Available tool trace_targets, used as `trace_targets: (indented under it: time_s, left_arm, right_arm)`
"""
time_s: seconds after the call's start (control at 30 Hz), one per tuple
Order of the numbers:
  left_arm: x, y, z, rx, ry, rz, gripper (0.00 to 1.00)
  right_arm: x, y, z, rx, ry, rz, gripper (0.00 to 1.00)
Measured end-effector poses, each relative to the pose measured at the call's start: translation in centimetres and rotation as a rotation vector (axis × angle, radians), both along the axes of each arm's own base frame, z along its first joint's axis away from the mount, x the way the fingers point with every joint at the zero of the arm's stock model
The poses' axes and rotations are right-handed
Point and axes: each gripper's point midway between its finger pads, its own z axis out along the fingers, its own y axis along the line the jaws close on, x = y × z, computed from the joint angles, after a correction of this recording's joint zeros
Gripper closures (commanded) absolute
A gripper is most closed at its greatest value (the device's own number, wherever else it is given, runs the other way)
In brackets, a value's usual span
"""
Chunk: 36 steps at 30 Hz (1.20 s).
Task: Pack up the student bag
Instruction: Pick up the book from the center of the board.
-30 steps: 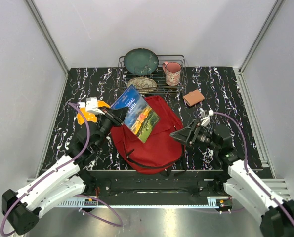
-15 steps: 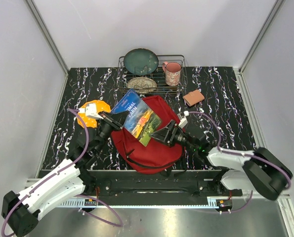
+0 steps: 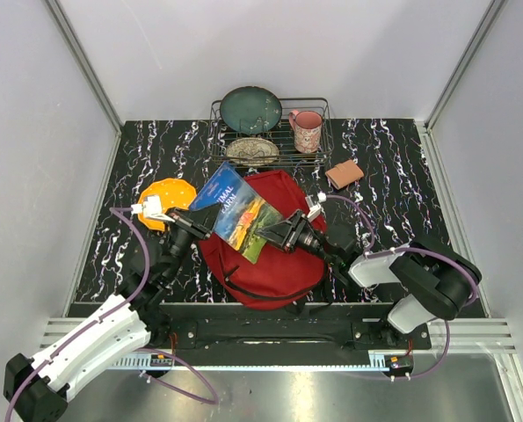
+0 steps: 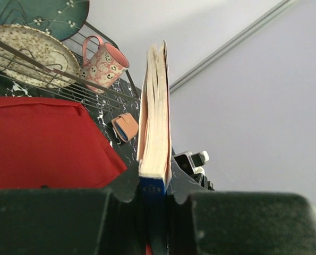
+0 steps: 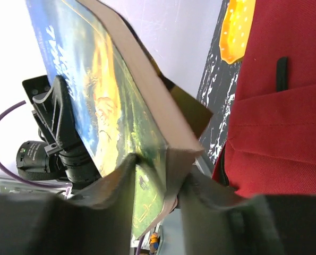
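The red student bag (image 3: 274, 251) lies flat in the middle of the table. A book with a blue and green cover (image 3: 240, 211) is held tilted above the bag's upper left part. My left gripper (image 3: 200, 221) is shut on the book's left edge; in the left wrist view the book (image 4: 155, 122) stands edge-on between the jaws of the left gripper (image 4: 153, 186). My right gripper (image 3: 279, 236) is shut on the book's lower right corner; the right wrist view shows the book (image 5: 107, 101) pinched in the right gripper (image 5: 159, 178), with the bag (image 5: 282, 133) beside it.
A wire dish rack (image 3: 318, 132) stands at the back with a dark green plate (image 3: 250, 109), a speckled plate (image 3: 252, 149) and a pink mug (image 3: 307, 130). A brown pouch (image 3: 345, 174) lies right of the bag. An orange plate (image 3: 167, 197) lies at the left.
My right arm has swung left across the bag and its jaws have come onto the book's lower right corner. The left gripper with the book has shifted slightly, baring the orange plate.
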Motion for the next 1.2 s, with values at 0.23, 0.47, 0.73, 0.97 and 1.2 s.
trace_targets:
  time_s: [0.23,0.47,0.73,0.97,1.2]
  left_arm:
    - [0.4,0.7,-0.4,0.01,0.012,0.04,0.97]
    - [0.2,1.0,-0.3,-0.006,0.021,0.047,0.33]
    - [0.1,0.1,-2.2,0.136,0.077,0.007,0.01]
    - [0.1,0.3,-2.0,0.313,0.08,-0.003,0.01]
    - [-0.7,-0.5,-4.0,0.47,0.081,-0.091,0.01]
  right_arm:
    - [0.0,-0.1,1.1,0.031,-0.03,-0.008,1.0]
    - [-0.8,-0.1,2.8,0.05,-0.092,0.006,1.0]
    - [-0.9,-2.2,4.3,-0.048,-0.157,-0.088,1.0]
    - [-0.5,-7.1,6.1,-0.177,-0.224,-0.285,1.0]
    - [-0.2,-13.3,5.6,-0.319,-0.213,-0.519,1.0]
